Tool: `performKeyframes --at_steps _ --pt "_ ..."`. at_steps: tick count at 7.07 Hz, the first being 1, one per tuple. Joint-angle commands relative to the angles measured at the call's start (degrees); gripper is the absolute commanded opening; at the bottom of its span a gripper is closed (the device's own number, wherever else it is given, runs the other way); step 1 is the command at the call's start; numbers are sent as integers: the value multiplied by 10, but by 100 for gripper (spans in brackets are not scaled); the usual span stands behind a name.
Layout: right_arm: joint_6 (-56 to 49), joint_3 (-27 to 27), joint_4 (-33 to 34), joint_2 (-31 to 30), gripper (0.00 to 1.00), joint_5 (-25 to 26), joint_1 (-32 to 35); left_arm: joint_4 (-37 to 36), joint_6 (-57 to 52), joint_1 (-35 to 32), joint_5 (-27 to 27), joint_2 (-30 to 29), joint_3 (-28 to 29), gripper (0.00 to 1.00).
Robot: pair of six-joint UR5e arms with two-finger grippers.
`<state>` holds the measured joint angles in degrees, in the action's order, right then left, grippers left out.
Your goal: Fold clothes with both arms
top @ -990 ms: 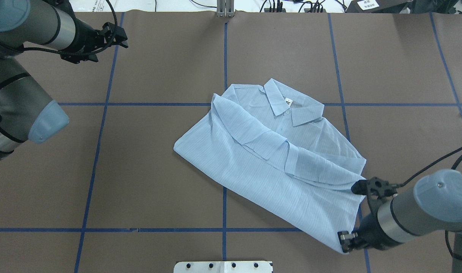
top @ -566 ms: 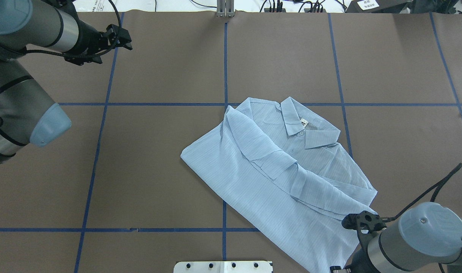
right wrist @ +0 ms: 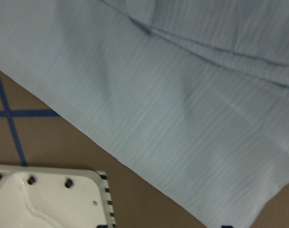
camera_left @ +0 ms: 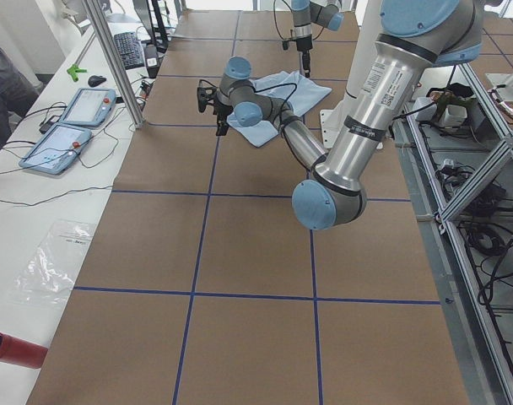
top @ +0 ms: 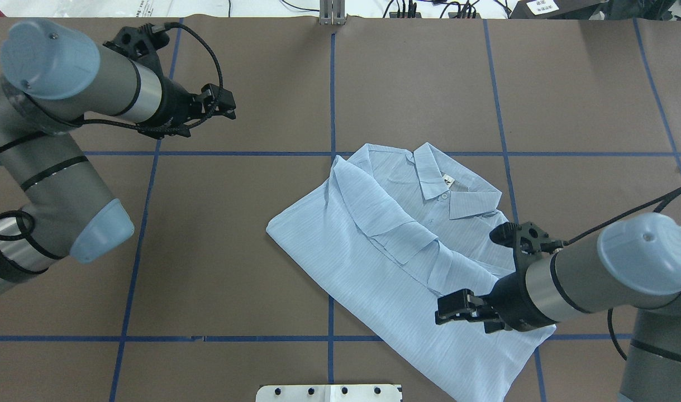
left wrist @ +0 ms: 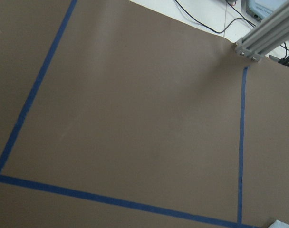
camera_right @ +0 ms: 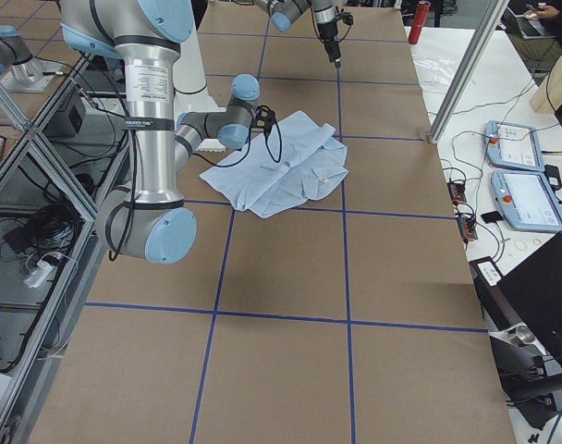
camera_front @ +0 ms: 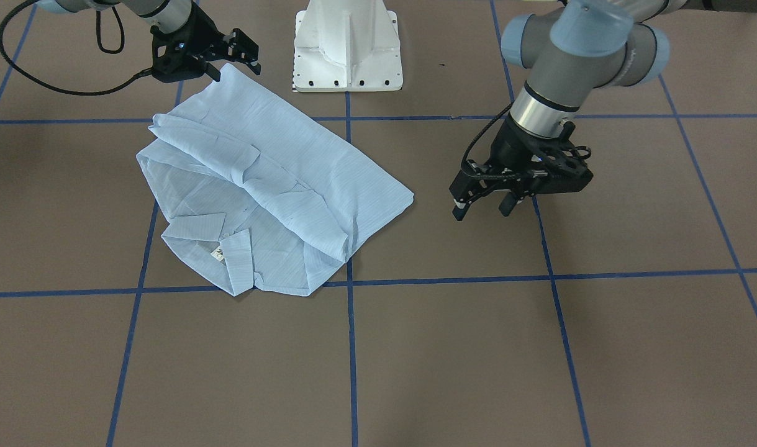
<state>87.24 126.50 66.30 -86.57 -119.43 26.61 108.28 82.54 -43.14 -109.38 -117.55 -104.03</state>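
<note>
Pale-blue shirt (top: pixel 374 245) lies under your right gripper (top: pixel 439 312), jaws apart and empty near its five-o'clock edge; the left gripper (camera_front: pixel 481 212), off at ten o'clock overhead, gapes empty too.

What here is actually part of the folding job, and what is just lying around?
Part of the job:
shirt
left pincer, open
right pincer, open

Just lying about:
white base
tablets
plastic bag
red tube
keyboard
</note>
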Motion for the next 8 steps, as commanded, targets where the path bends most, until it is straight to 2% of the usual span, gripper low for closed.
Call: performKeyframes --at_steps 1,3,6,8 --pt "-6 -19 0 49 100 1 78 -31 71 95 61 -20 9 97" --pt "-8 -42 0 73 100 21 97 -39 111 135 84 -48 60 94" --pt "-8 -44 0 73 100 35 99 -38 122 170 107 -51 87 93" --pt "-7 -42 0 73 100 35 99 -38 125 169 108 -51 95 85"
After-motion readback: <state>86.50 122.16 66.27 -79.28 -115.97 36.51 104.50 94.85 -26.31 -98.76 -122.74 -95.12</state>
